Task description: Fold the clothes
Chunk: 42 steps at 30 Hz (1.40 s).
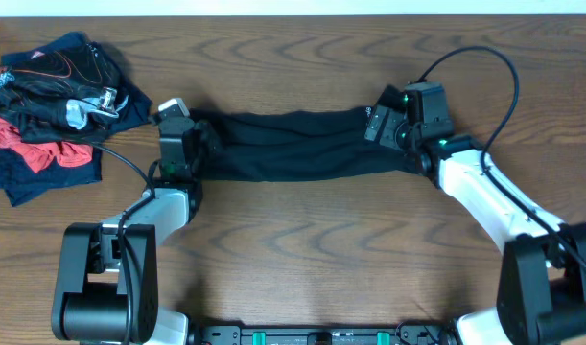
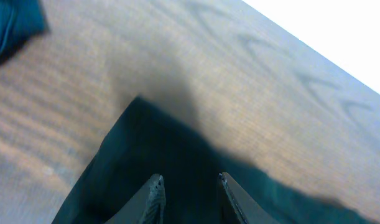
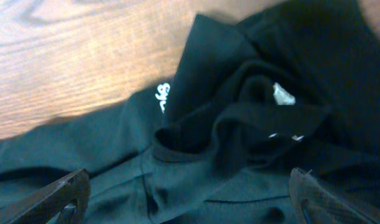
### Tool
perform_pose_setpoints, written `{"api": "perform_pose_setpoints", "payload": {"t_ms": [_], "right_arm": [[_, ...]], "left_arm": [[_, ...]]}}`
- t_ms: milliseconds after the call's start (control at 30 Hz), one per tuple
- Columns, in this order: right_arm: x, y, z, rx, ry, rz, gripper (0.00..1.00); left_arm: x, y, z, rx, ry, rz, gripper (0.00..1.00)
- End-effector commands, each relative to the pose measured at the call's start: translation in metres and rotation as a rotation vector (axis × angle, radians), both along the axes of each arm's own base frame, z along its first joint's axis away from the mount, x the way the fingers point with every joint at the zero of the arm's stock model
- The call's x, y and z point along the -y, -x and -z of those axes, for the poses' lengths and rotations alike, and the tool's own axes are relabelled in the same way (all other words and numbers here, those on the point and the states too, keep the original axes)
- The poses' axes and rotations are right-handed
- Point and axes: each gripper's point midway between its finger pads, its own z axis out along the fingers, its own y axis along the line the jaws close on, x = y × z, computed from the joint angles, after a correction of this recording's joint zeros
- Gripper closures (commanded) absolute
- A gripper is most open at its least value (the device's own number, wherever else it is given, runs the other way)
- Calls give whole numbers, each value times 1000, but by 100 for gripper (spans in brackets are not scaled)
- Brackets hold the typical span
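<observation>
The black T-shirt (image 1: 293, 146) lies folded into a long band across the middle of the table. My left gripper (image 1: 204, 140) is at its left end. In the left wrist view its fingertips (image 2: 156, 186) stand a little apart over the dark cloth (image 2: 152, 149), gripper (image 2: 190, 183) mostly closed, nothing pinched. My right gripper (image 1: 377, 126) hovers over the band's right end. Seen from the right wrist, it (image 3: 188, 180) stands wide open above the bunched collar (image 3: 239, 124), by the white neck tag (image 3: 283, 94) and small white logo (image 3: 163, 98).
A heap of other clothes (image 1: 53, 105), black, red and navy, sits at the table's back left corner; a navy edge of it (image 2: 12, 22) shows in the left wrist view. Bare wood table (image 1: 302, 249) lies in front of the band.
</observation>
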Motion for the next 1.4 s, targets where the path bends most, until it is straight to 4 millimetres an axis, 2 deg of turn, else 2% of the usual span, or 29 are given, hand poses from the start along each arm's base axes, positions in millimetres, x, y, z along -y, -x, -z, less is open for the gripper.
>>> {"api": "perform_pose_setpoints", "payload": {"t_ms": [0, 100, 200, 233, 267, 300, 367, 400, 533, 667, 900, 1033, 1167, 1267, 1300, 1367], "right_arm": [[4, 1, -20, 26, 45, -10, 1], [14, 14, -22, -28, 96, 11, 1], [37, 32, -28, -100, 198, 64, 1], [45, 41, -32, -131, 236, 80, 1], [51, 49, -37, -160, 268, 92, 1], [56, 55, -40, -180, 291, 99, 1], [65, 69, -50, -220, 332, 109, 1], [68, 73, -54, -231, 342, 112, 1], [71, 89, -68, -244, 349, 109, 1], [72, 94, -76, -229, 343, 111, 1], [69, 99, -81, -225, 318, 98, 1], [69, 101, -81, -234, 318, 95, 1], [67, 103, -79, -243, 308, 87, 1], [67, 103, -79, -243, 308, 87, 1], [67, 103, -79, -241, 307, 87, 1], [67, 103, -79, -241, 307, 87, 1]], "left_arm": [[0, -11, -14, 23, -11, 6, 71], [-3, 3, 7, -86, -20, 1, 88], [-17, 24, 31, -219, -37, -19, 92], [-24, 32, 39, -267, -29, -31, 83], [-28, 39, 45, -308, -9, -32, 57], [-31, 45, 49, -346, 31, -24, 48], [-31, 52, 50, -380, 142, 14, 19], [-30, 52, 48, -373, 202, 40, 14], [-36, 46, 21, -266, 442, 130, 13], [-40, 40, -6, -163, 548, 212, 12], [-38, 39, -12, -170, 639, 184, 12], [-42, 41, -6, -197, 639, 147, 14], [-57, 51, 19, -288, 579, 21, 20], [-57, 52, 28, -307, 571, 28, 18], [-58, 54, 39, -335, 573, 11, 15], [-57, 57, 54, -373, 589, 3, 15]]}}
